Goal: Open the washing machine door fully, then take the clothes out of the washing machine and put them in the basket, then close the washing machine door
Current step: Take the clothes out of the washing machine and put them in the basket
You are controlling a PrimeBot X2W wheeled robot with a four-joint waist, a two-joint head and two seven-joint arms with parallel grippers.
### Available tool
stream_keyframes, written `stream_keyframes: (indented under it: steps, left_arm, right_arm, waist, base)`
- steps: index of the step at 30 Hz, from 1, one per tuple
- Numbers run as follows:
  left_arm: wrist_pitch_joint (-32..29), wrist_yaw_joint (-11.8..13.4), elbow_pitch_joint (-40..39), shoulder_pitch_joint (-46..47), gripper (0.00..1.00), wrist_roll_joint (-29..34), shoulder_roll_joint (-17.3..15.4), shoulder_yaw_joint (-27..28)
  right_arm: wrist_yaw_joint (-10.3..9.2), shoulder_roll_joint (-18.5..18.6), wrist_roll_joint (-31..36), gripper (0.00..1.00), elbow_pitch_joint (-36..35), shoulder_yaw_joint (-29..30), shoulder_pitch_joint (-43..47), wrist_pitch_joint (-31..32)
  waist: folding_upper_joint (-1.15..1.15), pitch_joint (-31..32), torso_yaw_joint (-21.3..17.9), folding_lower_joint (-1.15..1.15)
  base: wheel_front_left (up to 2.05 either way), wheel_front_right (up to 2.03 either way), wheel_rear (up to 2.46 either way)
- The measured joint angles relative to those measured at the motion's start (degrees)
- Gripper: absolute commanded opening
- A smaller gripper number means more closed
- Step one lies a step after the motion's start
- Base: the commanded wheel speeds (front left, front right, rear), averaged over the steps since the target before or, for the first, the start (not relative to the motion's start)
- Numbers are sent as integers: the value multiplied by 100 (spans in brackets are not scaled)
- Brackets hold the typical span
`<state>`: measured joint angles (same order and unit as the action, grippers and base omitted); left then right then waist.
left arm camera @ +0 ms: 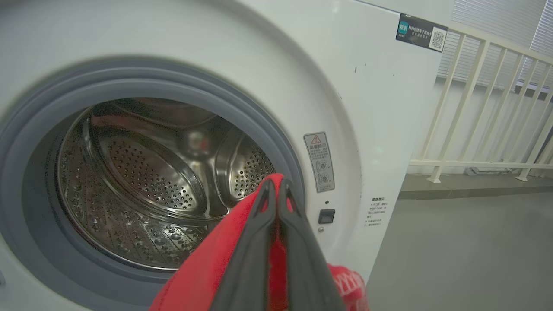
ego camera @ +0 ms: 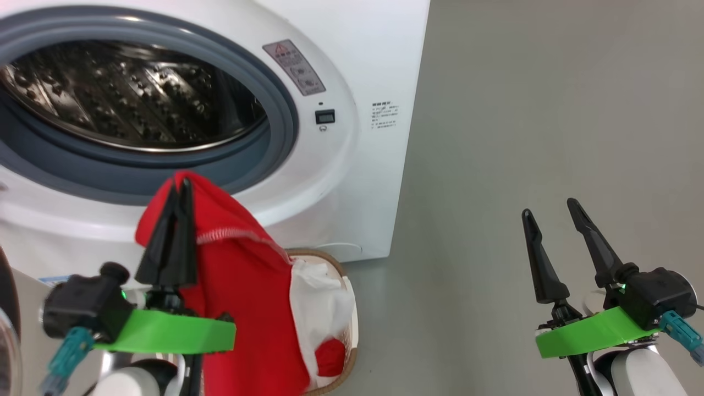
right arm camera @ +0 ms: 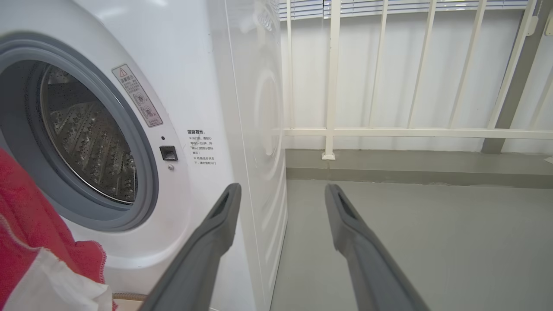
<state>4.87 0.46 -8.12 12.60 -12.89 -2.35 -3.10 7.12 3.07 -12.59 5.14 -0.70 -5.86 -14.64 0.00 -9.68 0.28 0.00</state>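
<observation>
Clamped left hand (left arm camera: 276,185) holds clothes (left arm camera: 207,272) near washing machine's (left arm camera: 354,86) warning-triangle sticker (left arm camera: 319,162).

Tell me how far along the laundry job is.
Done: washing machine open, its drum looks empty. In hand: left end effector is shut on the red clothes, which hang over the basket. Remaining: release them, then close the door; right end effector is open, free.

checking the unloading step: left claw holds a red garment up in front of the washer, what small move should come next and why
Probably lower the left claw straight down: it is shut on the red clothes, whose lower end already hangs into the basket, so sinking first should let them drop inside when released.
</observation>
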Motion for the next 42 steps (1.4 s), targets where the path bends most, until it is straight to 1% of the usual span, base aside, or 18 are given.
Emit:
stream_keyframes:
  steps: [3, 4, 9, 10, 11, 17, 20, 23, 24, 27, 28, 34, 38, 42]
  left_arm:
    - [81, 10, 477, 1, 0, -132, 1, -15]
    - [89, 12, 813, 4, 0, -226, 2, -21]
    - [347, 3, 1786, 126, 0, -311, -12, -19]
    - [394, 0, 2027, 201, 0, -333, -18, -7]
    - [485, -66, 2481, 379, 0, -441, -19, 22]
    - [682, -179, 3988, 915, 0, -679, -9, 133]
    - [787, -250, 4609, 1196, 0, -787, -13, 189]
    - [836, -253, 5127, 1479, 0, -788, -15, 222]
    - [855, -261, 5275, 1562, 0, -789, -21, 240]
    - [894, -411, 5709, 1813, 0, -947, -23, 341]
    - [894, -411, 5709, 1813, 0, -947, -23, 341]
    - [943, -512, 6372, 2262, 0, -921, -66, 318]
    - [943, -603, 6640, 2459, 0, -935, -67, 432]
    - [944, -612, 6945, 2548, 0, -927, -86, 490]
  right_arm:
    - [0, 4, 0, 100, -10, 0, -16, 0]
    - [0, 4, 0, 100, -22, -2, -19, 0]
    - [0, 5, 0, 100, -30, -13, -133, 0]
    - [0, 4, 0, 100, -36, -23, -176, 0]
    - [0, 4, 0, 100, -44, -26, -243, 0]
    - [0, 3, -2, 100, -42, -73, -397, 0]
    - [0, 3, -2, 100, -55, -78, -513, 0]
    - [0, 3, -2, 100, -55, -96, -572, 0]
    - [0, 3, -2, 100, -56, -111, -606, 0]
    - [0, 2, -2, 100, -74, -134, -716, 0]
    - [0, 2, -2, 100, -74, -134, -716, 0]
    - [0, 1, -1, 100, -107, -160, -925, 0]
    - [0, 1, 3, 100, -105, -180, -1012, 0]
    - [0, 1, 3, 100, -101, -213, -1172, 0]
  waist:
    - [0, -121, -6, 0]
    - [0, -204, -13, 0]
    - [0, -418, -38, 0]
    - [0, -462, -46, 0]
    - [0, -547, -63, 0]
    - [0, -814, -130, 0]
    - [0, -955, -175, 0]
    - [0, -1110, -224, 0]
    - [0, -1164, -242, 0]
    - [0, -1339, -292, 0]
    - [0, -1339, -292, 0]
    - [0, -1716, -360, 0]
    - [0, -1921, -369, 0]
    - [0, -2073, -373, 0]
  base:
    - [0, 0, 0]
    - [0, 0, 0]
    - [0, 0, 0]
    - [0, 0, 0]
    - [0, 0, 0]
    - [0, 0, 0]
    - [0, 0, 0]
    - [0, 0, 0]
    - [0, 0, 0]
    - [0, 0, 0]
    - [0, 0, 0]
    - [0, 0, 0]
    - [0, 0, 0]
    - [0, 0, 0]
